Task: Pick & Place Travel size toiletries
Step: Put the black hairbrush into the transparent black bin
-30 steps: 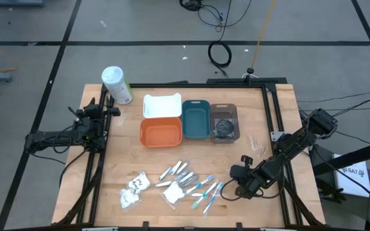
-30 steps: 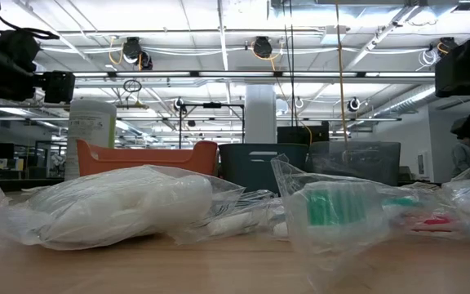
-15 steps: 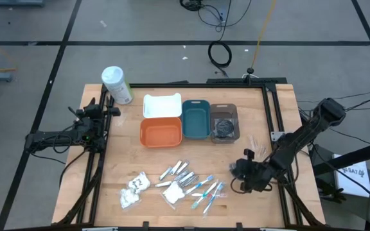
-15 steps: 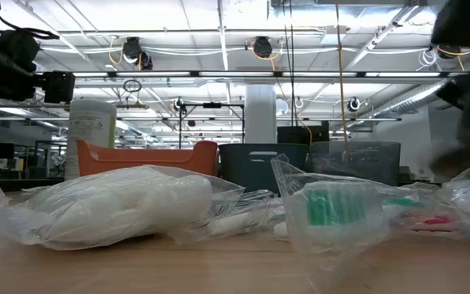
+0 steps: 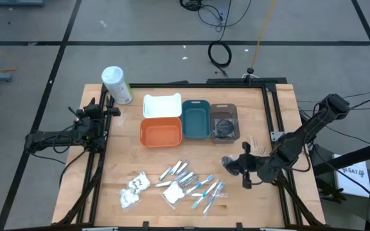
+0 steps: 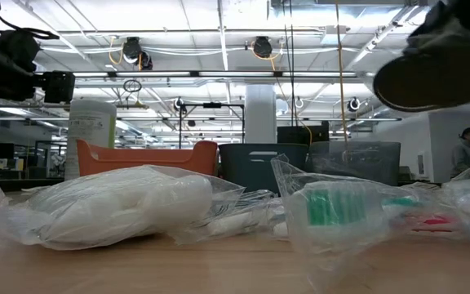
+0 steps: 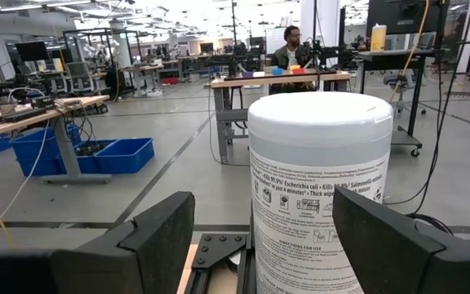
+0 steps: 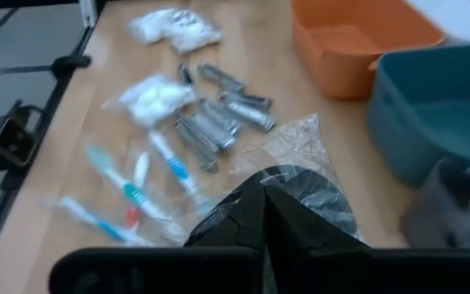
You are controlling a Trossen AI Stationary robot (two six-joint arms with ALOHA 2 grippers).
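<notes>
My right gripper hovers over the table's right half, between the toothbrushes and the grey tray, and is shut on a dark round clear-wrapped packet. In the low view that packet shows high above the tabletop. Slim blue-and-white toothbrushes, silvery tubes and white packets lie flat on the wood near the near edge. More dark packets lie in the grey tray. My left gripper waits open at the table's left edge, facing the large white bottle. My right gripper pinches the dark round packet at its edge between the two shut fingers, with the clear wrap sticking out past them. The fingers come slanting from the table's right side. The packet is lifted clear of the table.
Orange, white and teal trays stand in a cluster with the grey one at the table's middle far side. The white bottle with a green label stands at the far left corner. Bare wood lies between trays and toiletries.
My right gripper has moved from beside the toothbrushes toward the far edge and upward, turning as it went. The dark round packet has come up with it, lifted clear of the table, and now shows high in the low view.
</notes>
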